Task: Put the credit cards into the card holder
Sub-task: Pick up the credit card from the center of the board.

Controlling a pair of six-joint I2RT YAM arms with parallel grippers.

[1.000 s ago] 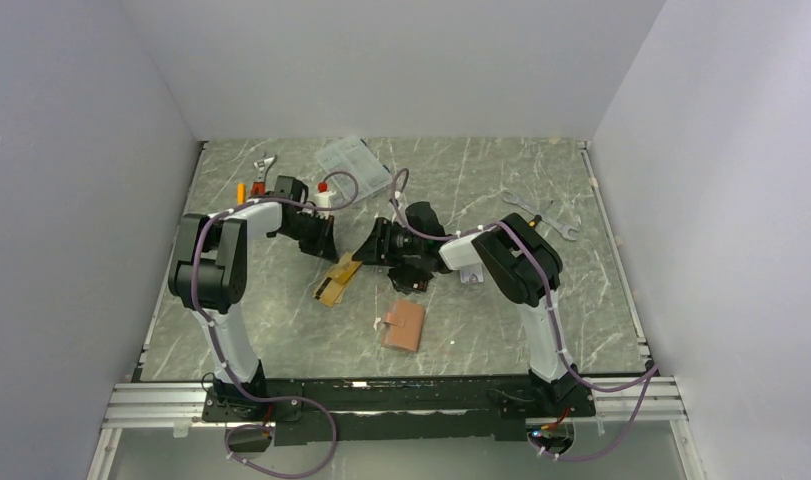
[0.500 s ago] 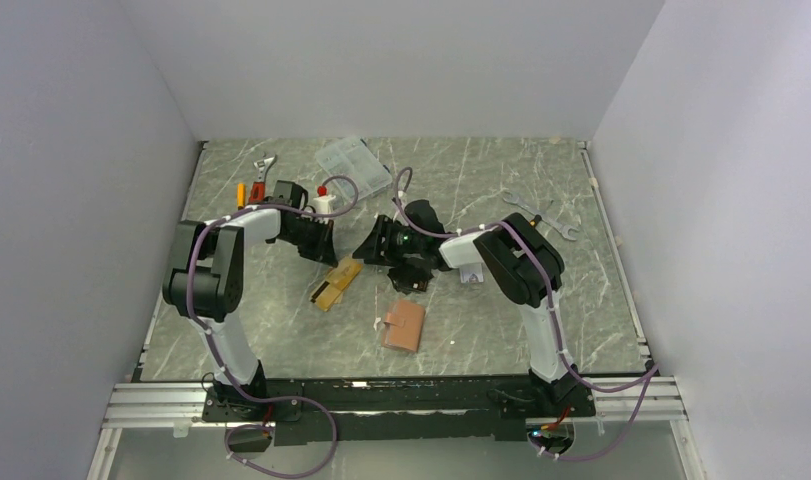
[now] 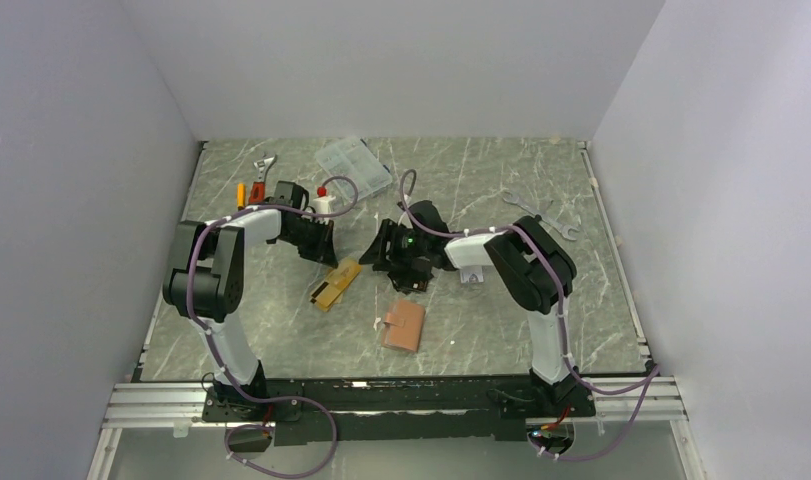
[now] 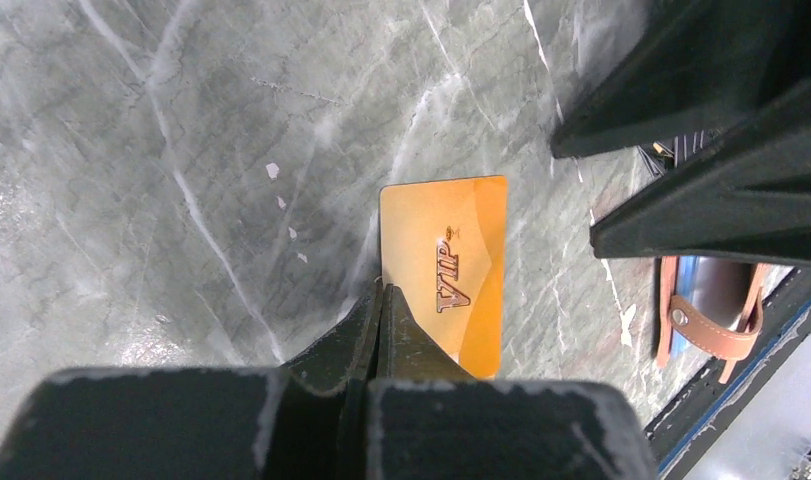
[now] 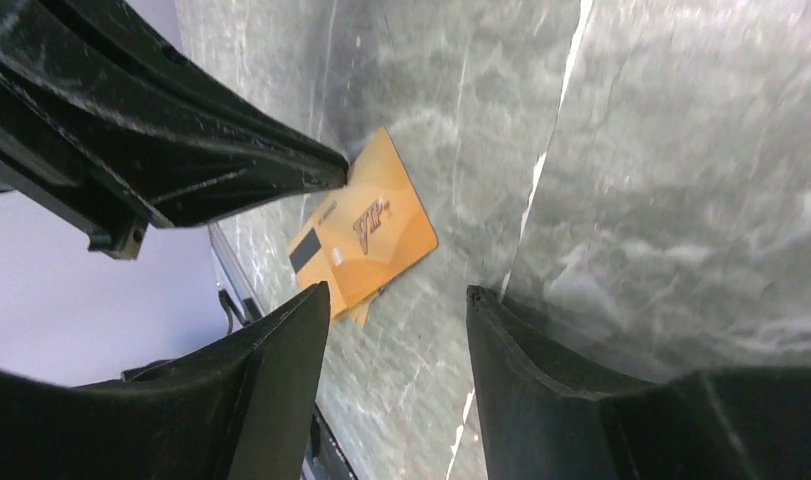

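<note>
Two orange-gold credit cards (image 3: 336, 283) lie overlapped on the marble table, left of centre. The top card (image 4: 451, 270) reads VIP, and the one under it (image 5: 326, 270) carries a dark stripe. My left gripper (image 4: 381, 292) is shut, with its tips against the VIP card's edge. That card still lies flat. My right gripper (image 5: 396, 310) stands open just right of the cards, low over the table, with nothing between its fingers. The pink card holder (image 3: 403, 325) lies closed nearer the front edge, and its snap tab (image 4: 706, 325) shows in the left wrist view.
A clear plastic compartment box (image 3: 353, 165) sits at the back. Wrenches (image 3: 541, 215) lie at the right. An orange tool (image 3: 241, 192) and another wrench (image 3: 266, 165) are behind the left arm. Walls close off three sides.
The right arm's elbow has swung a little to the right. The left arm has shifted slightly left. The cards have slid a touch toward the front.
</note>
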